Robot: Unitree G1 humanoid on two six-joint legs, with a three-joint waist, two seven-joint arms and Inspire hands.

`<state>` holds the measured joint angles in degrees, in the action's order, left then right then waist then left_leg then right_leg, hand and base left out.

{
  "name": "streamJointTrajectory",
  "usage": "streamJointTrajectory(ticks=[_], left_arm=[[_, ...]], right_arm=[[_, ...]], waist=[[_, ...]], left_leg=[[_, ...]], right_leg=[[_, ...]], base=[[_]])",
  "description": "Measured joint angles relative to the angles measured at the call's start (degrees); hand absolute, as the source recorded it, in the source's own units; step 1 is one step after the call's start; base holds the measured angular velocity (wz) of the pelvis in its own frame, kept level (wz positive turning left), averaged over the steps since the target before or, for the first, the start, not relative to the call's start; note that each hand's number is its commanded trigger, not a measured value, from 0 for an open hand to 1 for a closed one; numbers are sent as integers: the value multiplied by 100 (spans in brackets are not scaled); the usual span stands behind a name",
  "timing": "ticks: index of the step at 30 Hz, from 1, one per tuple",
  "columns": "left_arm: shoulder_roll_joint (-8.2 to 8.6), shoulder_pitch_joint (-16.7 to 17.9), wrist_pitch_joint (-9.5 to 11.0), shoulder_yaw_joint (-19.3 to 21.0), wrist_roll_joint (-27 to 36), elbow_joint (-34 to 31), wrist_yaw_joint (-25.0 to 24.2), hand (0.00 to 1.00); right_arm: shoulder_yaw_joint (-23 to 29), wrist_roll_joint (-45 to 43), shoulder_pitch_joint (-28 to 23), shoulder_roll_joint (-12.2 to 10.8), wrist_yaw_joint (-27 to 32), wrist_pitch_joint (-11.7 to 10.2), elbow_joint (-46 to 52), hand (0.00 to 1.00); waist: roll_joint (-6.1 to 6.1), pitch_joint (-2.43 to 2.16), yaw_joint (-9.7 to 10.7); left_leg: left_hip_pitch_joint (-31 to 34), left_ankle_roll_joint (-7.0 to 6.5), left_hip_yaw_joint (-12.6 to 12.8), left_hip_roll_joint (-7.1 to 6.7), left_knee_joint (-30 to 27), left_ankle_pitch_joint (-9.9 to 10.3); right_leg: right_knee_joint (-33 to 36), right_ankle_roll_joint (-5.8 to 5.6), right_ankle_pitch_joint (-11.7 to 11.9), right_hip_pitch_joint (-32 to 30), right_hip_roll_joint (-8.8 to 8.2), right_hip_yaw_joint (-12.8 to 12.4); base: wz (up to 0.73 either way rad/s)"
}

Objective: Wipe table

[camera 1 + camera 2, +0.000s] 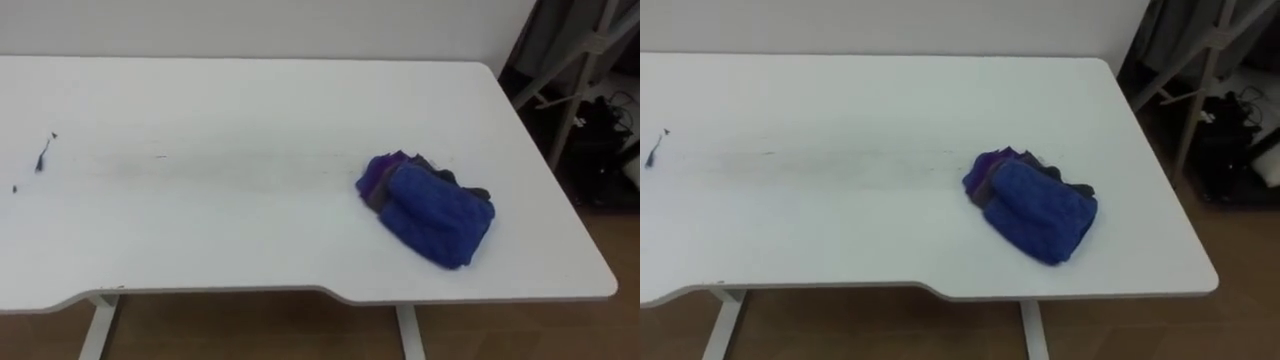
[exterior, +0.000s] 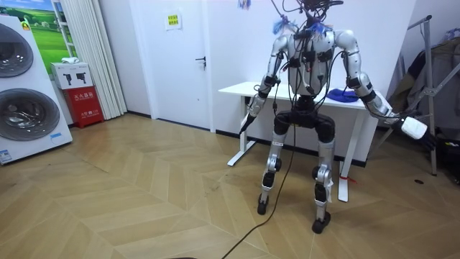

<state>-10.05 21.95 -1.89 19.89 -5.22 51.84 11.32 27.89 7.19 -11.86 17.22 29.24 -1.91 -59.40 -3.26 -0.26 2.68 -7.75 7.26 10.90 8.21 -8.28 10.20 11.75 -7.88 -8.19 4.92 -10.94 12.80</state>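
Note:
A crumpled blue cloth (image 1: 430, 205) with a purple fold lies on the right part of the white table (image 1: 250, 110), a short way in from the front edge; nothing touches it. A faint grey smear (image 1: 200, 165) runs across the tabletop to the cloth's left, and small dark specks (image 1: 42, 155) sit near the left end. In the room view I stand at the table's front edge, facing it. My left hand (image 2: 249, 119) hangs low beside the table on the room view's left. My right hand (image 2: 411, 127) is held out past the table's end on the room view's right.
A metal rack (image 1: 575, 80) with dark gear under it stands off the table's right end. A wall runs behind the table. In the room view, washing machines (image 2: 21, 93) and a red box (image 2: 83, 101) stand far to the left, across wooden floor.

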Motion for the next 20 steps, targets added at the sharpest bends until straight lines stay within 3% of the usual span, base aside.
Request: streamJointTrajectory(ticks=[5,10,14,17,20], left_arm=[[33,-16,-39,-42,-130,405,-64,0],[75,-103,-64,-447,-176,561,29,0],[130,-308,-52,-686,-472,826,198,0],[262,-398,-67,-717,-618,888,305,0],[327,-479,-80,-929,-634,938,434,0]], right_arm=[[-342,-94,-61,-210,-590,125,-750,0],[-1357,-720,-137,-486,-1154,453,-963,0],[-1844,-1006,38,-624,-1348,449,-950,0],[-2059,-1107,210,-818,-1457,438,-907,0],[-2434,-1117,286,-907,-1613,443,-905,0]], waist=[[31,-21,-5],[151,-8,-154],[211,-5,-182],[218,1,-242],[254,10,-397]], left_leg=[[1,-4,-42,3,-19,10],[-50,28,-22,4,-20,52],[-56,14,-81,4,-55,45],[-41,-8,-95,5,-126,34],[-39,-7,-94,3,-103,41]], right_leg=[[-3,0,0,34,-1,7],[-4,-2,2,83,0,-2],[-1,1,6,127,1,15],[-4,3,12,126,1,15],[-17,-2,16,134,2,27]], base=[[3],[-2],[4],[0],[0]])
